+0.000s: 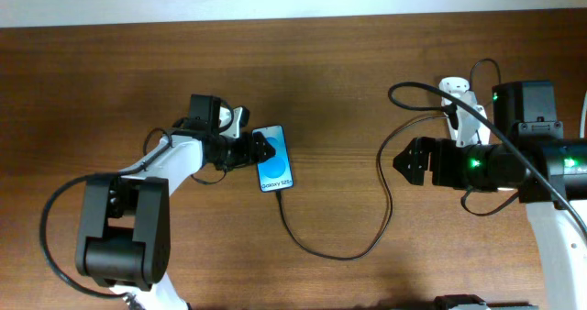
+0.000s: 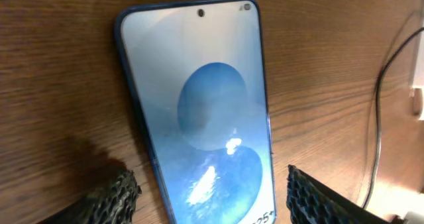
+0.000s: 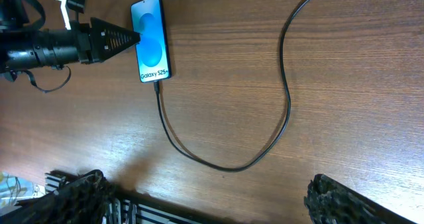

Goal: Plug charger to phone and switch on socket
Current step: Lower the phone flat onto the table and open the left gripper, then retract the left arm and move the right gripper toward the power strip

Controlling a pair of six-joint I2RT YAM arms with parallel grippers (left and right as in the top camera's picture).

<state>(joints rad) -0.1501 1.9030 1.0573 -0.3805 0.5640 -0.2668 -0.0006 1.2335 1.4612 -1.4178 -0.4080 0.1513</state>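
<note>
- Left tool [image 2: 212, 187] sits at the wrist view's bottom edge, jaws apart, with one finger on either side of the phone [image 2: 199, 118]'s lower screen. Whether they touch it cannot be told.
- Overhead, that phone lies flat, screen up, at 9 o'clock from the centre of the tabletop [image 1: 348, 62].
- Charger [image 1: 348, 255] tip meets the phone's 6 o'clock end. It loops toward 5 o'clock, then climbs out of sight under the right tool.
- Right tool [image 3: 207, 187] hovers wide open, holding nothing, just beside the charger.
</note>
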